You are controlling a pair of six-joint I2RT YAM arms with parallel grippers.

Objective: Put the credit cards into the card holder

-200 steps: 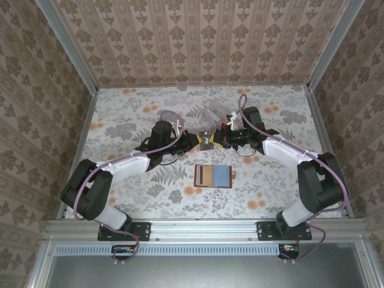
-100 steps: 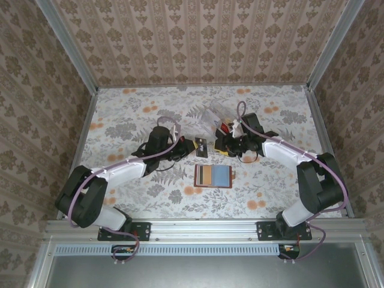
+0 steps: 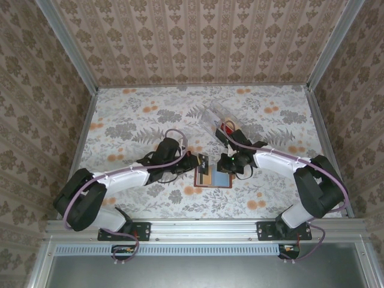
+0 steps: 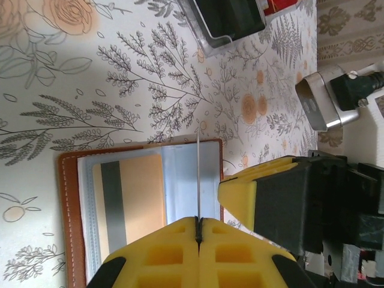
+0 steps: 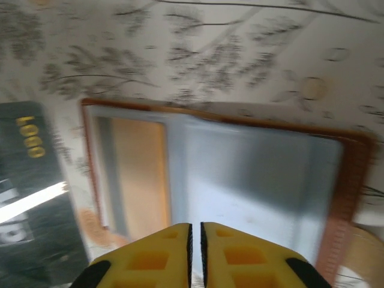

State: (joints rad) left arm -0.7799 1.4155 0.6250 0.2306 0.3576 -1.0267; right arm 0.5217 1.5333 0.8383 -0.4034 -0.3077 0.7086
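The brown card holder (image 3: 214, 186) lies open on the table, with an orange card with a grey stripe (image 4: 129, 198) in its left clear pocket. My left gripper (image 4: 198, 219) is shut on a dark grey card (image 4: 198, 174), seen edge-on and standing upright over the holder's middle. In the right wrist view that same dark card (image 5: 30, 198), with gold lettering, shows at the left, beside the holder (image 5: 339, 198). My right gripper (image 5: 196, 227) hovers nearly shut and empty over the holder's right pocket, and one of its yellow fingers (image 4: 252, 192) is close beside the card.
A clear plastic box (image 3: 215, 116) with a red card (image 3: 228, 127) in it stands behind the holder; its end shows too (image 4: 228, 21). The floral tablecloth (image 3: 132, 120) spreads wide on both sides. Patterned walls close in the table.
Both grippers have come toward the near edge, from behind the holder to over it. The left one carried the dark card along; the right one let go of it after the first frame.
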